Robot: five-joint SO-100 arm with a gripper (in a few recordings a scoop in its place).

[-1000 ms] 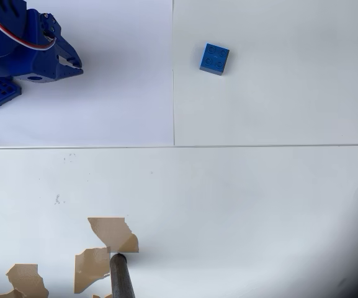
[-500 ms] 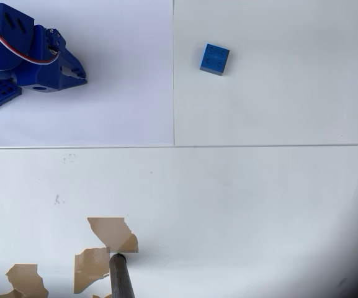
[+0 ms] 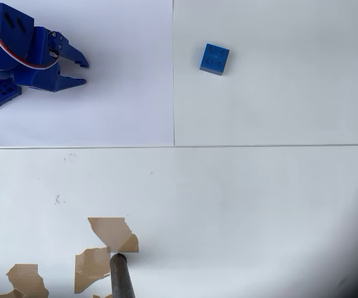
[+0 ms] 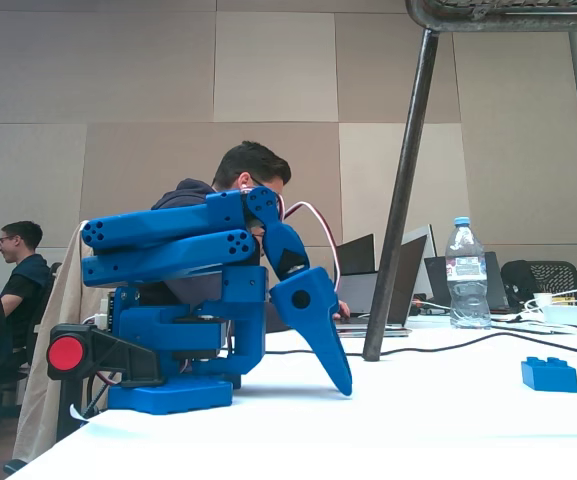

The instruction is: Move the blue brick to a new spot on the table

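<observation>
Overhead view showed the gripper (image 3: 82,71) at the upper left, its two blue fingers spread with a clear gap between the tips and nothing held. The blue brick (image 3: 214,59) lay well to the right of the gripper, just past the vertical seam of the table (image 3: 259,205), studs up. Brown chipped patches (image 3: 111,233) and a dark rod (image 3: 121,277) sat far below the gripper.

Fixed view showed the gripper (image 4: 343,385) pointed down, tip at the table (image 4: 368,430). The blue brick (image 4: 549,374) rested well right of it, beyond a slanted metal leg (image 4: 400,190). A water bottle (image 4: 465,272) stood behind, left of the brick.
</observation>
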